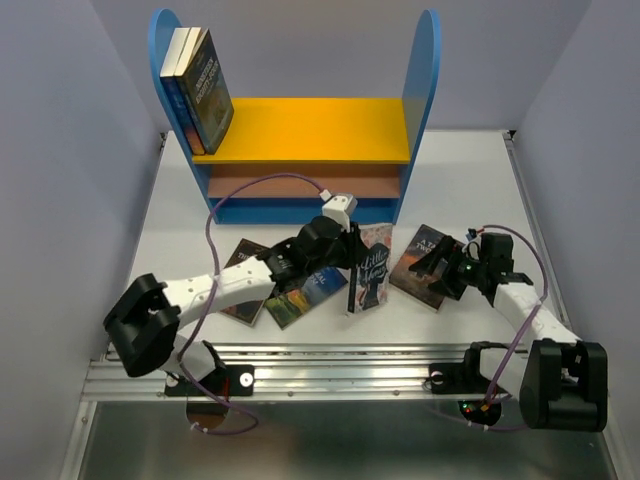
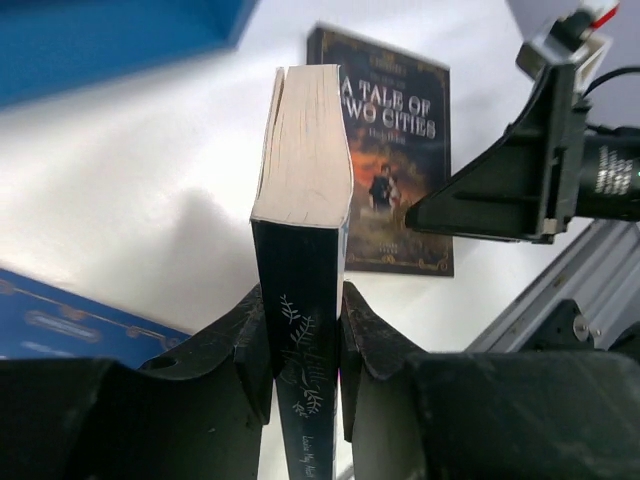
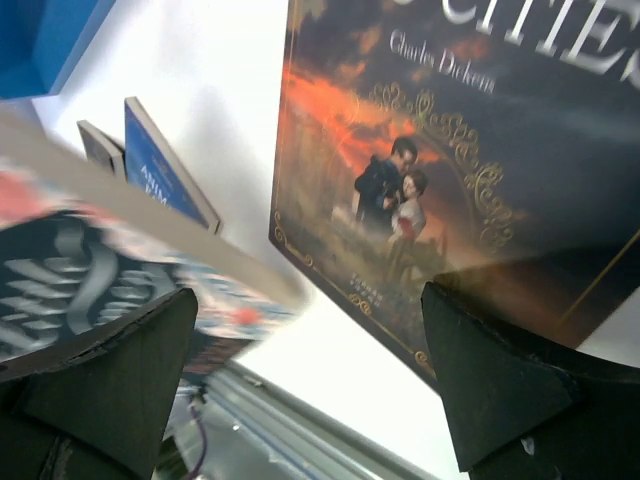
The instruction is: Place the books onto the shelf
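Note:
My left gripper (image 2: 302,300) is shut on the dark spine of a paperback (image 2: 300,190), holding it up in the air above the table (image 1: 470,180) in front of the shelf (image 1: 310,130). From above, this book (image 1: 370,270) is between my two arms. My right gripper (image 3: 308,300) is open just above A Tale of Two Cities (image 3: 450,150), which lies flat; nothing is between its fingers (image 3: 510,390). Two books (image 1: 200,90) lean against the shelf's left blue panel on the yellow board. Two more books (image 1: 300,290) lie flat under my left arm.
The shelf's brown lower board (image 1: 300,182) holds nothing that shows. A metal rail (image 1: 330,365) runs along the table's near edge. A blue-covered book (image 3: 160,175) lies to the left of the held one. Grey walls close in both sides.

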Motion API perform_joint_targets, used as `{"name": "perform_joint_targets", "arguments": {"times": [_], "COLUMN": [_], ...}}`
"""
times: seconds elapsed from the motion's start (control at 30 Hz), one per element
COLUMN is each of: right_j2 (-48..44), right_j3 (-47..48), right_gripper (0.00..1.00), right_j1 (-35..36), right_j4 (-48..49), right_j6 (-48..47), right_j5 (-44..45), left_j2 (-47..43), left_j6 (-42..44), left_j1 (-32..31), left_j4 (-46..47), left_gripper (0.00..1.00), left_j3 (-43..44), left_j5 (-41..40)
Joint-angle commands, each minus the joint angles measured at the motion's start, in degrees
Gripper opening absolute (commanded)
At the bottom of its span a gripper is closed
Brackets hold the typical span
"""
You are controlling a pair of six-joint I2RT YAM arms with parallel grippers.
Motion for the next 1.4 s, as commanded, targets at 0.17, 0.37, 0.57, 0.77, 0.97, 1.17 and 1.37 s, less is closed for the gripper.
{"name": "perform_joint_targets", "arguments": {"times": [0.17,0.37,0.57,0.77,0.97,1.17,1.37], "right_j2": [-6.7,-8.3,-5.7,-3.4,-2.5,-0.2,1.3], "right_j3": [10.0,15.5,16.7,17.4,18.2,18.6,18.9], "right_gripper": [1.00,1.00,1.00,1.00,1.00,1.00,1.00], "right_j1": [0.0,0.0,0.0,0.0,0.0,0.0,0.0], "right_j4": [-5.6,-8.9,-9.0,-9.0,-9.1,-9.0,-9.1], "right_j6": [-6.7,-10.0,-10.6,-10.9,-11.3,-11.3,-11.4], "right_j5": [9.7,13.8,12.3,12.8,14.7,14.9,15.0], "left_j2": [-19.6,-22.1,-21.9,-15.7,-8.1,-2.7,-1.4], "left_j6": [14.2,30.0,47.2,54.7,52.2,45.4,43.1], "left_j1": [0.3,0.3,1.1,10.5,24.5,32.6,35.4], "left_j4": [3.6,7.5,21.0,26.5,30.4,31.6,29.3], "left_gripper": [0.00,0.00,0.00,0.00,0.00,0.00,0.00], "left_j3": [6.8,14.7,18.4,23.3,27.4,27.5,26.4], "left_j5": [-17.6,-28.8,-34.8,-25.1,-18.9,-14.4,-15.6]}}
